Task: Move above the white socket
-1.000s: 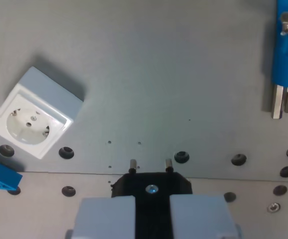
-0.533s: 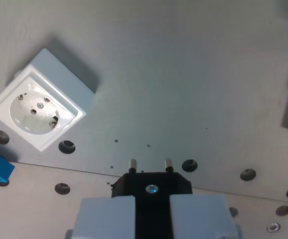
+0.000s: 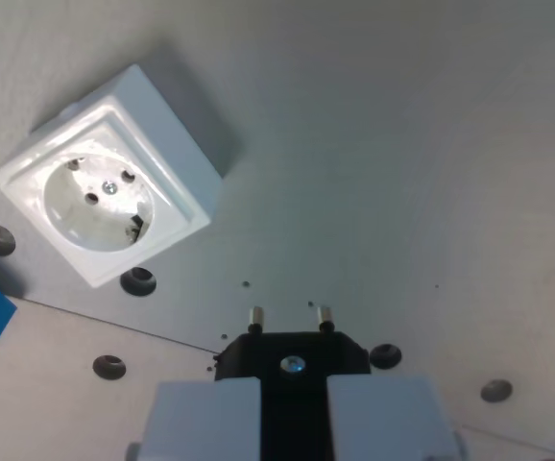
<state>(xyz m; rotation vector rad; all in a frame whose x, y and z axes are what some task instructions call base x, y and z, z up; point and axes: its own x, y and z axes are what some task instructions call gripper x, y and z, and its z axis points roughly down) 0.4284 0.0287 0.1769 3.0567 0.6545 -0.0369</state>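
White socket [image 3: 114,192] sat on the grey plate, toward the wrist view's upper left. It was a square white box housing, rotated so its corners pointed roughly up, down, left and right in the picture rather than squared to the plate's seam. The face showed a raised square frame around a round recessed well. Inside the well there were two dark pin holes with a small metal screw between them, plus a dark earth-clip notch at the well's lower-right rim. The housing stood proud of the plate, side walls visible on its upper-right. Its lower corner lay just beside a dark plate hole near the seam.
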